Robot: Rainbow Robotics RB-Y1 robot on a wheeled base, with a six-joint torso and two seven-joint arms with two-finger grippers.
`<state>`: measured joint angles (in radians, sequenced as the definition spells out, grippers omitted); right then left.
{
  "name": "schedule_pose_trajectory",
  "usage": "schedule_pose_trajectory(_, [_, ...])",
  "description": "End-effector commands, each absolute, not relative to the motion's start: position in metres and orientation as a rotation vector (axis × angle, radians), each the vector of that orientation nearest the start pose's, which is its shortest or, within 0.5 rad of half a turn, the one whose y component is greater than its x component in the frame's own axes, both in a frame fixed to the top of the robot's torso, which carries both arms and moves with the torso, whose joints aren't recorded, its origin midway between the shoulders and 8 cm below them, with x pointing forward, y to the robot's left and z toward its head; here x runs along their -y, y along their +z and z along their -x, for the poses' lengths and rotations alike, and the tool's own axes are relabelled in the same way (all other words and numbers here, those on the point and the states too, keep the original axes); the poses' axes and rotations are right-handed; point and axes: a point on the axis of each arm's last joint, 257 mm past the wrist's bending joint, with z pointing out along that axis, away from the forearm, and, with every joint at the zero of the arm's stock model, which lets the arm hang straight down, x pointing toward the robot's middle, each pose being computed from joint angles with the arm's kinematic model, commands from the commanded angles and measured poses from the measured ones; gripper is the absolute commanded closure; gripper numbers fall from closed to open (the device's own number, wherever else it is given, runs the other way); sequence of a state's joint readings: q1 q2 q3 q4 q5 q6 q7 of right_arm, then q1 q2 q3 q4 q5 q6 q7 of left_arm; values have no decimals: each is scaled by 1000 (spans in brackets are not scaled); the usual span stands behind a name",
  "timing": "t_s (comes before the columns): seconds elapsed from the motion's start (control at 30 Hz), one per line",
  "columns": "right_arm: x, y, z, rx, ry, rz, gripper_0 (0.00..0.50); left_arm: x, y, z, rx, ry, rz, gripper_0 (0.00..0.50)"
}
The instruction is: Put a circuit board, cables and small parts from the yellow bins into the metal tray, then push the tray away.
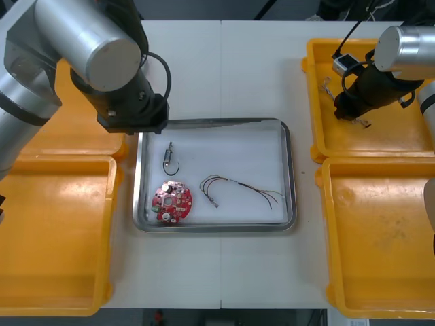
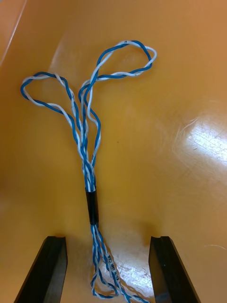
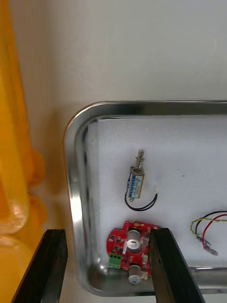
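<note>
Collecting twisted cable point(image 2: 85, 142).
Right end effector point(image 2: 108, 239) spread astride it, descent and closure required; left end effector point(image 3: 108, 232) spread above metal tray point(image 3: 75, 156).

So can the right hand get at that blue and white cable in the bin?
Probably yes. The right hand is open just above the blue and white cable, a finger on each side of its bundled end. Nothing in the bin lies over it. The left hand is over the tray.

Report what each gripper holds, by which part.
Nothing held: the right gripper stands open astride the twisted blue and white cable, the left gripper open over the metal tray's rim.
</note>
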<state>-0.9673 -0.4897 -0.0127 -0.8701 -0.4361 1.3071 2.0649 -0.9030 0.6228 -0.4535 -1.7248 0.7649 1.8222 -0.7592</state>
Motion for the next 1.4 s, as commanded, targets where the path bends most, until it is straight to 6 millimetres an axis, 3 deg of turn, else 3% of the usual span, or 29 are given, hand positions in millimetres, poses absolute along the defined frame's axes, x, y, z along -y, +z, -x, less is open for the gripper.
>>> schedule_pose_trajectory(0.03, [288,-174,-647,-2449,-177,693,0,-164,-109,-502,-2689,-37,-123,0])
schedule_pose_trajectory(0.4, [282,-181,-647,-2455,-217,712,0,-210,-74,-538,-2644,-64,-18,0])
schedule_pose_trajectory(0.83, [294,-192,-640,-2495,-235,685,0,-257,-72,-587,-2581,-68,80,0])
schedule_pose_trajectory(1.07, [297,-190,-641,-2493,-236,670,0,-279,-71,-603,-2556,-35,98,0])
schedule_pose_trajectory(1.1, [297,-190,-641,-2493,-234,669,39,-280,-72,-605,-2552,-39,101,0])
schedule_pose_trajectory(1.13, [297,-189,-642,-2486,-235,668,171,-282,-71,-609,-2542,-49,114,0])
schedule_pose_trajectory(1.23, [296,-189,-642,-2485,-232,667,338,-287,-72,-615,-2532,-51,128,0])
schedule_pose_trajectory(1.27, [297,-188,-642,-2485,-233,664,422,-289,-73,-620,-2524,-57,139,0])
schedule_pose_trajectory(1.33, [299,-188,-642,-2488,-241,662,500,-291,-74,-624,-2519,-59,144,0])
schedule_pose_trajectory(1.4, [302,-187,-642,-2488,-249,658,500,-294,-73,-629,-2507,-61,149,0])
